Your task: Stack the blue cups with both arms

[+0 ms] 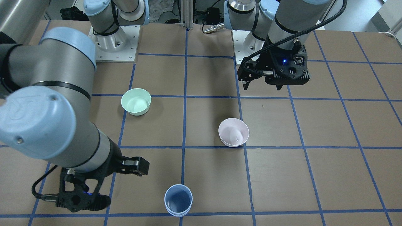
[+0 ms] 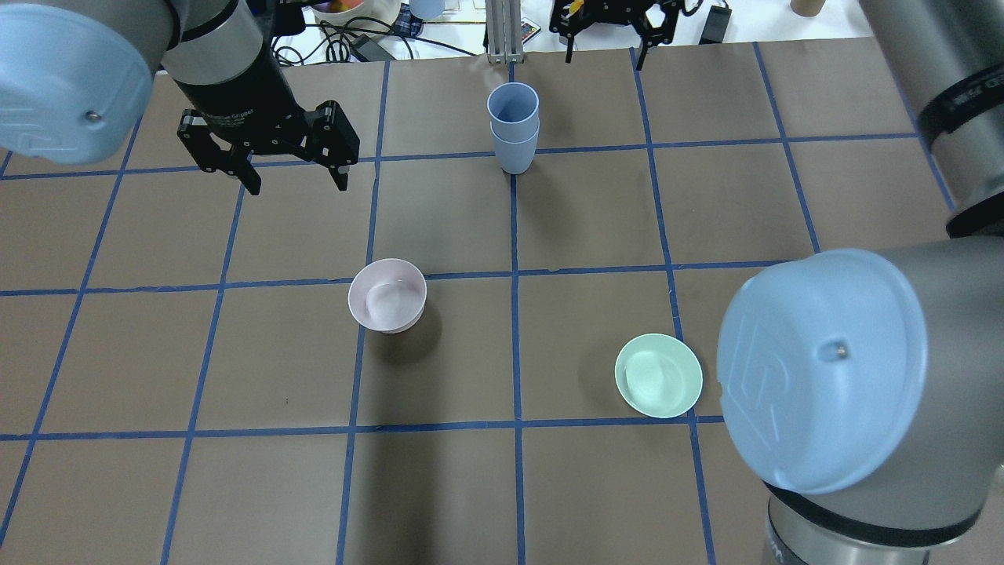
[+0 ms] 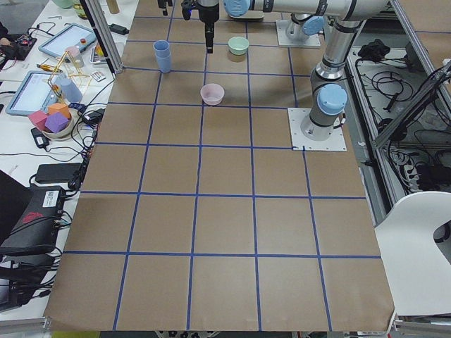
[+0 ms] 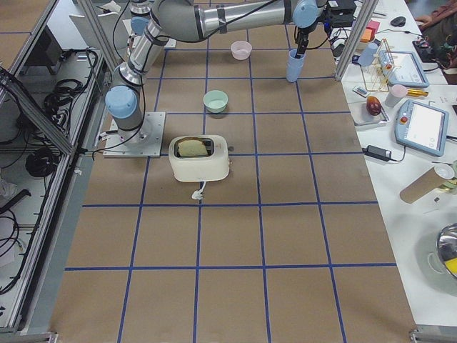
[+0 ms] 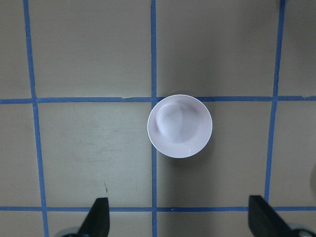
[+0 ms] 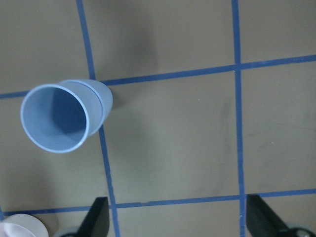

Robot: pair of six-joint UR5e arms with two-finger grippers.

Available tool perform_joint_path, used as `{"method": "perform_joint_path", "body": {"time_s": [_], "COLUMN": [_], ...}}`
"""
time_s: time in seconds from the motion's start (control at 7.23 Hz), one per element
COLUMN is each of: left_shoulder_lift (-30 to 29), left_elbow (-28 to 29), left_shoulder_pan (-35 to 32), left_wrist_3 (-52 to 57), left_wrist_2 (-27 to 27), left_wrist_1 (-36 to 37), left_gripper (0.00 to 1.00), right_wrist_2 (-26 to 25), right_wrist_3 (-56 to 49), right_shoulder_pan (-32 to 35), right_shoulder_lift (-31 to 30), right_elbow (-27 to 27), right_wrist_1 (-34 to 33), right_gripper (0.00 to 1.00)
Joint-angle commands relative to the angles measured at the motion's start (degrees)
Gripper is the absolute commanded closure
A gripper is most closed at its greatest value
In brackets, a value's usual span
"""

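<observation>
The blue cups (image 2: 514,125) are nested one inside the other. They stand upright on a blue tape line near the far edge of the desk (image 2: 439,220), across from my bases. Both are matte, plain and tapered. Of the inner cup, only the rim and a short band of wall show above the outer one.

My right tool (image 1: 119,185) hangs beside the stack without touching it, fingers spread wide and holding nothing. Its wrist camera looks into the cup's mouth from off to one side. A pale rim (image 6: 17,228) is cut off at that view's corner, and I cannot tell what it is.

My left tool (image 2: 296,184) hovers over the desk, fingers likewise apart and empty, with the pale pink bowl (image 5: 179,126) under its camera.

The mint-green bowl (image 2: 658,375) sits closer to my right base. In the overhead view my right arm's big blue joint cap hides the desk beyond it.

The stack stands well apart from both bowls. The desk is brown paper gridded with blue tape, and cables lie just past its far edge.
</observation>
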Motion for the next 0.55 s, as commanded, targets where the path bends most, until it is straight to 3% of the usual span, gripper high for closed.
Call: {"method": "perform_joint_path", "body": {"time_s": [0.0, 0.28, 0.41], "left_shoulder_lift": [-0.01, -0.09, -0.09], "left_elbow": [0.00, 0.00, 0.00], "left_shoulder_pan": [0.05, -0.04, -0.04], "left_wrist_3": [0.00, 0.00, 0.00], "left_wrist_2": [0.00, 0.00, 0.00], "left_wrist_1": [-0.03, -0.03, 0.05], "left_gripper": [0.00, 0.00, 0.00], "right_wrist_2": [-1.34, -1.96, -2.39], "right_wrist_3": [-5.32, -5.50, -5.59], "right_shoulder_pan": [-2.41, -2.68, -2.77], "right_shoulder_lift": [-6.77, -14.07, -16.89], "right_elbow": [5.52, 17.00, 24.46], "right_wrist_1": [4.82, 0.55, -6.62], "right_gripper": [0.02, 0.00, 0.00]}}
